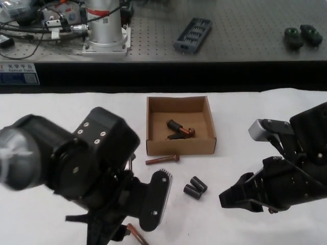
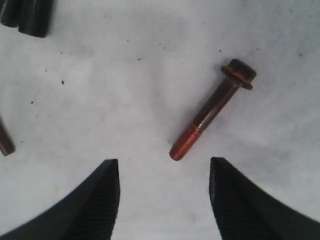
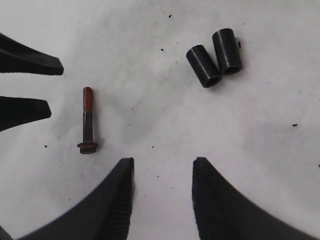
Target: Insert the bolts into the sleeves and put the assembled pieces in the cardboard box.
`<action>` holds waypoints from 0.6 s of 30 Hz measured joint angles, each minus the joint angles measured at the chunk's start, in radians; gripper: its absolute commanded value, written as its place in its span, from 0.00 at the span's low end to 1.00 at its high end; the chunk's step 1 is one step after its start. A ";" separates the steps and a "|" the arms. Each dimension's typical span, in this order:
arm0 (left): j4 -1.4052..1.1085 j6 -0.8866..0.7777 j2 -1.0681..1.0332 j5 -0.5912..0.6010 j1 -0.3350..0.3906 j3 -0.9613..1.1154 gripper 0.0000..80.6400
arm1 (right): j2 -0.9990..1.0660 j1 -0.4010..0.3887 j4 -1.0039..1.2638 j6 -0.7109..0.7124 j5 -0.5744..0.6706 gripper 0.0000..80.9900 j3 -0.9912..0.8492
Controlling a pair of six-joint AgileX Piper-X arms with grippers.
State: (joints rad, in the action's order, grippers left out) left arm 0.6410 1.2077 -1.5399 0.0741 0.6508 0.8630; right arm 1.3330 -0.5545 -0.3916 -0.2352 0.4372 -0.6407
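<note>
Blue label (image 1: 19,73) at 10 o'clock on the back bench, writing too small to read. Left gripper (image 2: 164,164) and right gripper (image 3: 163,161) both gape wide, holding nothing. A bolt (image 1: 162,160) lies at 7 o'clock just beside the cardboard box (image 1: 180,147), and two sleeves (image 1: 195,187) at 5 o'clock. A second bolt (image 1: 137,234) is half hidden under the left arm. Assembled pieces (image 1: 180,129) are in the box.

Cardboard box (image 1: 179,147) stands mid-bench (image 1: 265,107), toward the far side. In it lie what look like two assembled pieces (image 1: 180,130), close together; contact uncertain. A bolt (image 1: 162,159) lies just in front of the box's left part. Two sleeves (image 1: 194,187) lie side by side, touching, nearer and right of that bolt. A second bolt (image 1: 137,235) lies at the near edge, left of the sleeves. Left gripper (image 2: 164,167) sits in front of the first bolt and a little left, right gripper (image 3: 163,167) right of the sleeves.
</note>
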 measured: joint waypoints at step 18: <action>0.159 0.207 -0.117 -0.056 0.112 0.092 0.43 | 0.000 0.013 0.053 0.034 -0.005 0.37 0.000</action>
State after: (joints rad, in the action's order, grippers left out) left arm 0.7997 1.4142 -1.6568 0.0184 0.7623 0.9548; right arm 1.3330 -0.5416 -0.3391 -0.2009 0.4317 -0.6412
